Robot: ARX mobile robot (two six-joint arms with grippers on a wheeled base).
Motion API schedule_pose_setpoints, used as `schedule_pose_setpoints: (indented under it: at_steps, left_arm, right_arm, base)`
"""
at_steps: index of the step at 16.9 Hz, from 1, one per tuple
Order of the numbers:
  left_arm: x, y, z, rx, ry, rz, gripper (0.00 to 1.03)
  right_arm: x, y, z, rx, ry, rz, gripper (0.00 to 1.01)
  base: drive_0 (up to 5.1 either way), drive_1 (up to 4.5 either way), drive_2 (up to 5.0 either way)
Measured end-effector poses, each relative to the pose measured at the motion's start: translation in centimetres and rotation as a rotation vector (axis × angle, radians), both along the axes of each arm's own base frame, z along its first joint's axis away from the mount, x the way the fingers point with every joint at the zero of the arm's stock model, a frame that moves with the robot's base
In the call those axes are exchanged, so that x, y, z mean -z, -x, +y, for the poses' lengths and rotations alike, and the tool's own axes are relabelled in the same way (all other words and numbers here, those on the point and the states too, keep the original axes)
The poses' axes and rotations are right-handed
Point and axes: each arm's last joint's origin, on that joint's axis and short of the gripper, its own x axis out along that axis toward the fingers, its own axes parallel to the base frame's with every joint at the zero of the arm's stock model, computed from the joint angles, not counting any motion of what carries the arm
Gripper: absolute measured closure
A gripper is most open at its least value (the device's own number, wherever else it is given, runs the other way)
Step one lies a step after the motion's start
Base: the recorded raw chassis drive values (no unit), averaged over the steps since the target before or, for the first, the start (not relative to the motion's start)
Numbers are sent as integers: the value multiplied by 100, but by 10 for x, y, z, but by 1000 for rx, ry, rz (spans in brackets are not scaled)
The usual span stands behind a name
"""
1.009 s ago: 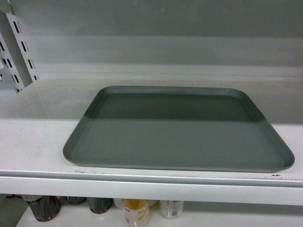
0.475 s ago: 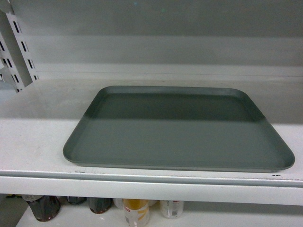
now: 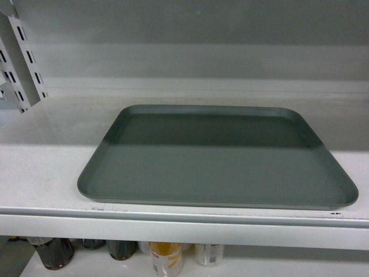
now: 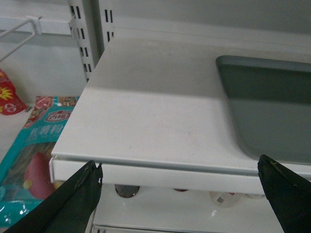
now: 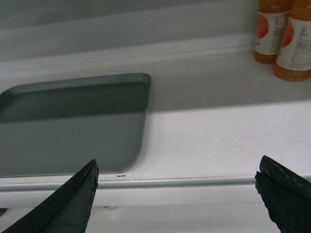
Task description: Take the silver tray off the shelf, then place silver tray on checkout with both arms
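Silver tray [image 3: 218, 156] lies flat on the shelf [image 3: 46, 173], ahead of both claws. Left claw [image 4: 180, 191] and right claw [image 5: 177, 191] gape wide, apparently positioned to take opposite edges.

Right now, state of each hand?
Left hand: open, holding nothing, in front of the shelf lip.
Right hand: open, holding nothing, short of the silver tray.
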Motion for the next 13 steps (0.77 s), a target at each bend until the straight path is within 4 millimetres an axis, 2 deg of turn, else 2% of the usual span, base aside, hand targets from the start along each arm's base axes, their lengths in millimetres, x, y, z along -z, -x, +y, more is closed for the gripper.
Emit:
schedule_pose_setpoints:
  at_steps: [3,5,7,9,13]
  left_arm:
    - [1,-37,-6,72,5,4,5]
    - [2,-75,-11,109,3,13,5]
    - [9,-110,-15,127,-12,60,5]
    - [27,-150,-22,147,-18,161,5]
    - [41,-185,-46,182,-47,212,5]
  right_arm:
    - [-5,-34,5,-45,46,-19,3]
    - [-6,-67,10,-75,90,-28,3]
    - [1,-98,13,-78,91,15,3]
    - [12,-132,26,-102,92,70,3]
    - [23,-169,35,-97,112,106,3]
  base:
    - [0,0,0]
    - [0,0,0]
    - [0,0,0]
    - [0,0,0]
    - [0,0,0]
